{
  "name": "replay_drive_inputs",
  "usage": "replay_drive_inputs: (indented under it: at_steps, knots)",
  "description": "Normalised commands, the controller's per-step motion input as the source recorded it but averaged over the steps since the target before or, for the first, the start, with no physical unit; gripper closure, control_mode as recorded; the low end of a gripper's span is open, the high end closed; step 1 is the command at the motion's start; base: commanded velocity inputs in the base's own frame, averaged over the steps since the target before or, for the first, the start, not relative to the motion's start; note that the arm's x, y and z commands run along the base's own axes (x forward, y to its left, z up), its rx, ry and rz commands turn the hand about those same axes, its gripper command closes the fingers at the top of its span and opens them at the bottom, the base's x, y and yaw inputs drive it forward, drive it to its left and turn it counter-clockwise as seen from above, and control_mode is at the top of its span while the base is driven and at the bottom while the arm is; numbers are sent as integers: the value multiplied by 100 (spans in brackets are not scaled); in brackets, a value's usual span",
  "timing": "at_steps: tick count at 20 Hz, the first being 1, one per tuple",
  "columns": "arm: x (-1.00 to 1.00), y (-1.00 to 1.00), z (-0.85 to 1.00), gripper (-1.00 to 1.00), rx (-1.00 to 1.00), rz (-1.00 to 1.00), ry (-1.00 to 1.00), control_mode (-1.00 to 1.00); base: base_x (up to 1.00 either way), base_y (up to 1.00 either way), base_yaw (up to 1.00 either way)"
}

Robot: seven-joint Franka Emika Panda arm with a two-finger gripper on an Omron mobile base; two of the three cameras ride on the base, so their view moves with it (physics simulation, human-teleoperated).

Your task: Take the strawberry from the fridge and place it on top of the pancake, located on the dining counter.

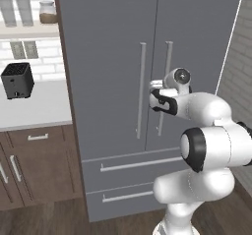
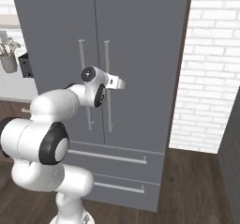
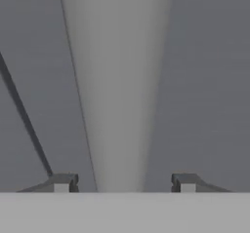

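A: We see the fridge [image 1: 108,81] with both doors shut, the two drawers below shut as well. The strawberry we can't place from here; nothing red is visible outside those doors.

B: Agreed. And the tool [image 3: 121,183]?

A: It is up against the right door's bar handle [image 3: 117,90]. In the hand view the pale handle runs up the middle, with one dark fingertip [image 3: 62,182] on its left and the other on its right. Both stand a little apart from the bar, so we read the jaws as open around the handle, not pressing on it. Whether they actually touch it, we cannot tell.

B: In the left base view we see the arm reach forward at mid-door height, its wrist just beside the two long handles near the centre seam. The right base view shows the same, the hand's tip level with the right handle [image 2: 108,85].

A: Left of the fridge we see a white-topped bench [image 1: 34,106] over brown cabinets, carrying a black toaster [image 1: 17,80]. Above it a shelf [image 1: 27,30] holds two glasses and a jar.

B: On the other side, a white brick wall [image 2: 211,78] and dark wood floor [image 2: 197,190].
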Motion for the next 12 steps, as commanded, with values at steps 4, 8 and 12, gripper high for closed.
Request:
replay_drive_inputs:
  at_steps: [4,8,12]
  knots:
    - [-18,-18,2,100,3,0,2,-100,0,0,0]
    - [-41,-30,9,100,6,0,0,-100,0,0,0]
    - [-73,-58,17,100,12,0,0,-100,0,0,0]
